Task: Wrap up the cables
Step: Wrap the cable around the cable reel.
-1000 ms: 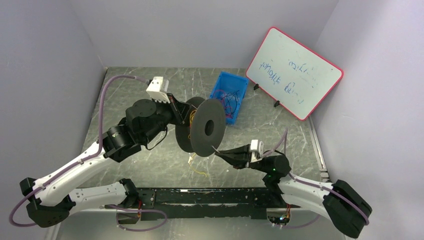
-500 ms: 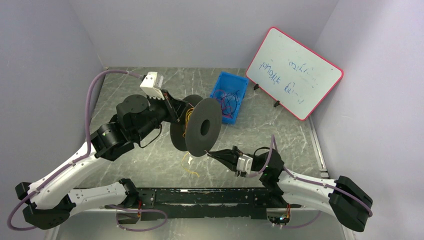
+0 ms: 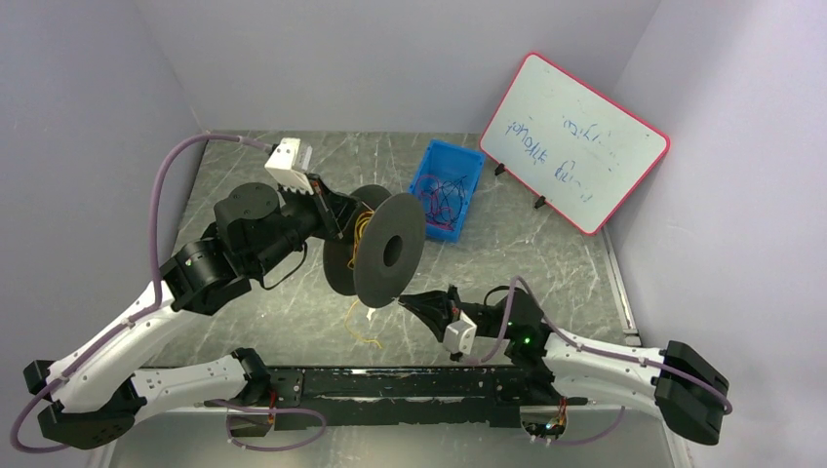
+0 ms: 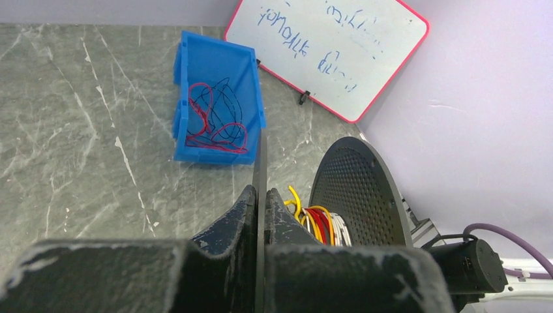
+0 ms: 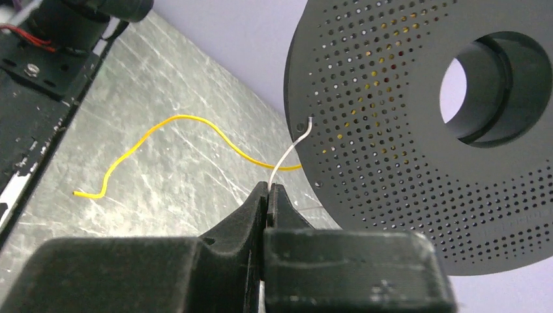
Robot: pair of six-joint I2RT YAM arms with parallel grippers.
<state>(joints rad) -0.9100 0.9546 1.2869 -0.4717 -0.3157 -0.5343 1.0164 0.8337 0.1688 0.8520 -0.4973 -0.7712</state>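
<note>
A black spool (image 3: 390,252) with two perforated discs hangs above the table. My left gripper (image 4: 261,190) is shut on the thin edge of its rear disc (image 4: 261,160). Yellow, red and white cables (image 4: 319,223) are wound on the core between that disc and the front disc (image 4: 358,189). My right gripper (image 5: 268,186) sits just below the front disc (image 5: 404,150), shut on a white cable (image 5: 287,156) whose other end enters a hole near the rim. A loose yellow cable (image 5: 179,117) trails from the spool in the air above the table (image 3: 363,327).
A blue bin (image 3: 456,161) holding more red and dark cables (image 4: 215,124) stands behind the spool. A red-framed whiteboard (image 3: 571,141) leans at the back right. Grey walls enclose the marble table on three sides.
The left arm has carried the spool a little to the left and up. The right gripper followed leftward under the disc, its wrist rolling over, still holding the white cable.
</note>
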